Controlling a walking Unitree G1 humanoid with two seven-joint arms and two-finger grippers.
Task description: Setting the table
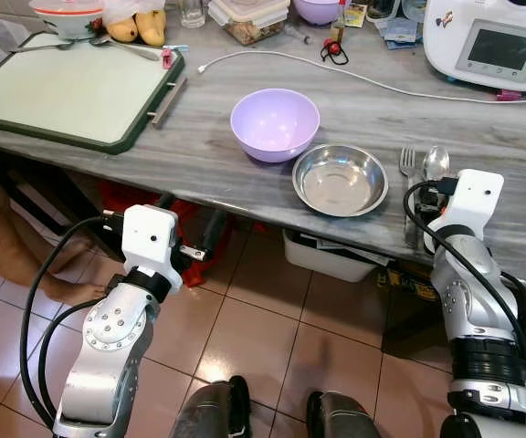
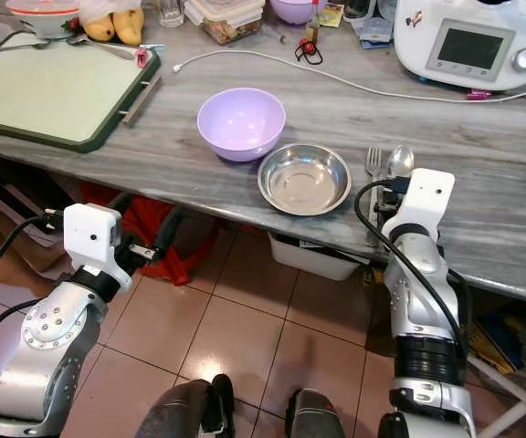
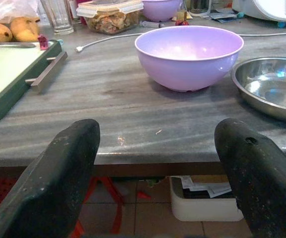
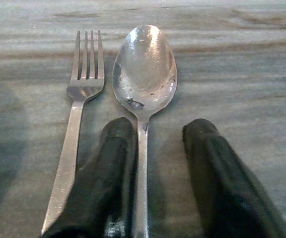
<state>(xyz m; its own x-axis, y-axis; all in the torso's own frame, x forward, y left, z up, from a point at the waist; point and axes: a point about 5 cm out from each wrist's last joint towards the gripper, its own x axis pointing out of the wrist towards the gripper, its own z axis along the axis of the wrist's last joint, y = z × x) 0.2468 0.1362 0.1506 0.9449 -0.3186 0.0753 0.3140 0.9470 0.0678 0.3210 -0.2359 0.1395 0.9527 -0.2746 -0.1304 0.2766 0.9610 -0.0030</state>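
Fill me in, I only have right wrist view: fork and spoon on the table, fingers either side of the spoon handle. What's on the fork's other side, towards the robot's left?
Observer: An empty steel bowl sits just left of the fork, not touching it.
Operator: Where's the left gripper?
Observer: Open and holding nothing, in front of the table and a little higher than its near edge, pointing at a purple bowl that stands to the left of the steel bowl and further back.
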